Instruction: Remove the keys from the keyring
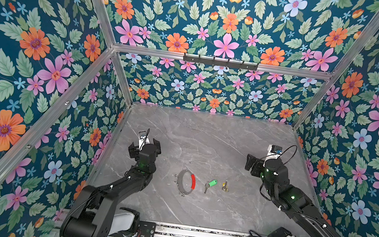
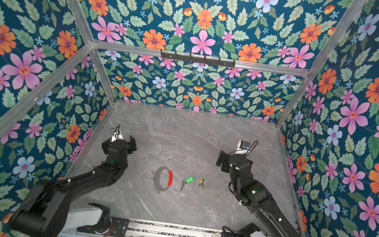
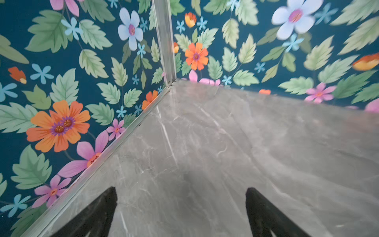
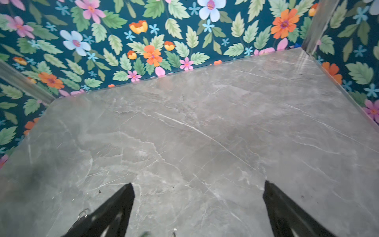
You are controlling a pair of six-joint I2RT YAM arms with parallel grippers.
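In both top views the keyring lies flat on the grey marble table, its red segment on the right. Apart from it, just to its right, lie the keys: the dark one with a green tag, then the brass one. My left gripper is open over bare table, left of and behind the ring. My right gripper is open and holds nothing, right of and behind the keys. A small silver loop shows beside one finger.
Floral walls with aluminium posts close in the table on the left, back and right. A black hook rail hangs high on the back frame. Both arm bases sit on a metal rail along the front edge.
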